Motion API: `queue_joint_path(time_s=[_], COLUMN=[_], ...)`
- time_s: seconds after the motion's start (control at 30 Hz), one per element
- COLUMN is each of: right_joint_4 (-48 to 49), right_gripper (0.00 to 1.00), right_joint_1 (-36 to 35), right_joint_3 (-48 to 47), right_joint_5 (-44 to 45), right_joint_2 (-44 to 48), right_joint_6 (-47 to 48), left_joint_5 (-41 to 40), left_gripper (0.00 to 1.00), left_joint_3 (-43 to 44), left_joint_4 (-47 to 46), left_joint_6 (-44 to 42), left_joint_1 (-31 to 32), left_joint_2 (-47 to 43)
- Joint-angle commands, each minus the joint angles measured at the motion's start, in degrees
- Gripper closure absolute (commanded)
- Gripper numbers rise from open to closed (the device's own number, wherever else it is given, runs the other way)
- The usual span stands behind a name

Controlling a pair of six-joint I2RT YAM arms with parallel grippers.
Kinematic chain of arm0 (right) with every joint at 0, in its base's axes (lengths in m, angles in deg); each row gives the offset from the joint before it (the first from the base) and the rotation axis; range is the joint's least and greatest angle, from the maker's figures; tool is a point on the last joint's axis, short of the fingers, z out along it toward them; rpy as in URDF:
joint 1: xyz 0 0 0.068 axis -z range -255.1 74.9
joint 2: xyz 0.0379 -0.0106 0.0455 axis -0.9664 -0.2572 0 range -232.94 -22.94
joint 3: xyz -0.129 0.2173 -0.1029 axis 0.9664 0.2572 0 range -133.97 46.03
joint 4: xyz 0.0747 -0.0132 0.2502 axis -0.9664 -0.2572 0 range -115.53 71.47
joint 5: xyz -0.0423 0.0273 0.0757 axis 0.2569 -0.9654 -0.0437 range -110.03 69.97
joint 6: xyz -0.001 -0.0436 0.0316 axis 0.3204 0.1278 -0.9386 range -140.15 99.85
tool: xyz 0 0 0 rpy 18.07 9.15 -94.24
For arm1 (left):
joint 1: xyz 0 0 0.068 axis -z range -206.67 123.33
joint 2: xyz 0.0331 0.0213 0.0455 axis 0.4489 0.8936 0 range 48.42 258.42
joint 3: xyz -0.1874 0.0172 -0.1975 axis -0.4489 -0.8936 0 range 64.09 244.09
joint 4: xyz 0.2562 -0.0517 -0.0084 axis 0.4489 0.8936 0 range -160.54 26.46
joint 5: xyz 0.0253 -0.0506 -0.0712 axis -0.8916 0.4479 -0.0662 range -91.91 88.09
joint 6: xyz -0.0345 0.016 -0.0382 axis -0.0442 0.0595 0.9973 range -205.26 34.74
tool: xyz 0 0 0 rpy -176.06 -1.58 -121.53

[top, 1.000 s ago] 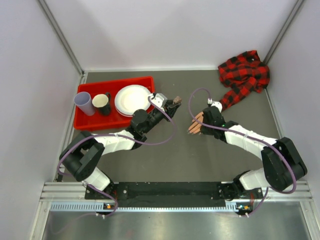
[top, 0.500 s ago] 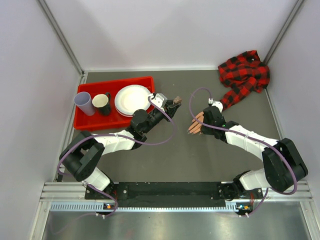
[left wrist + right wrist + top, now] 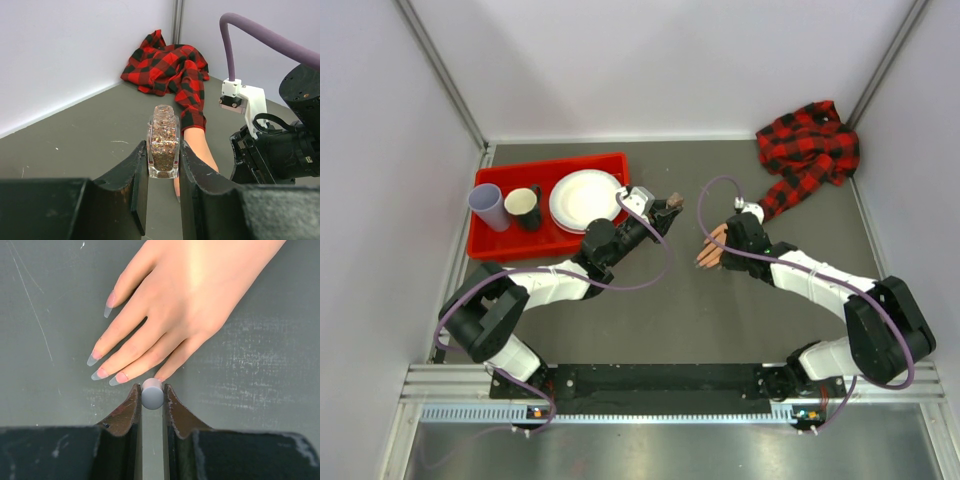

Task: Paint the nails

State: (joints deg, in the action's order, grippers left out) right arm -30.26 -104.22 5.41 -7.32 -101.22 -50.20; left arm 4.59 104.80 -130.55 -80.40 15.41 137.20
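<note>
Clamps the left end effector point(image 3: 163, 147) on a small clear glass bottle point(image 3: 163, 127) of glitter polish, upright, probably to keep it steady and unspilled. Pinches a grey round-ended stick point(image 3: 152, 396), likely the brush, in the right end effector point(image 3: 151, 388), aimed at the little finger of the smooth peach hand point(image 3: 200, 295). Rests flat on the matte grey tabletop point(image 3: 260, 365), upper centre of the right wrist view, with long translucent pointed nails point(image 3: 93, 360) fanned toward the stick. Trails a soft plaid sleeve point(image 3: 192, 100) behind.
</note>
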Motion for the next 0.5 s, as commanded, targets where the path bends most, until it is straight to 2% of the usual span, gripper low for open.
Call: queue_joint_path(time_s=[0.0, 0.3, 0.47], right_joint_4=[0.7, 0.8, 0.2], right_gripper=[1.00, 1.00, 1.00], right_joint_1=[-0.5, -0.6, -0.6], right_joint_3=[-1.9, -1.1, -1.0], right_joint_5=[-0.9, -0.9, 2.1], right_joint_2=[0.4, 1.3, 2.7], right_joint_6=[0.9, 0.8, -0.1], left_joint_5=[0.6, 0.6, 0.6], left_gripper=[1.00, 1.00, 1.00], left_joint_3=[0.4, 0.4, 0.4], left_joint_4=[-4.3, -4.3, -4.3], left_joint_6=[0.9, 0.9, 0.9], left_joint_1=[-0.2, -0.2, -0.2], left_joint_2=[-0.4, -0.4, -0.4])
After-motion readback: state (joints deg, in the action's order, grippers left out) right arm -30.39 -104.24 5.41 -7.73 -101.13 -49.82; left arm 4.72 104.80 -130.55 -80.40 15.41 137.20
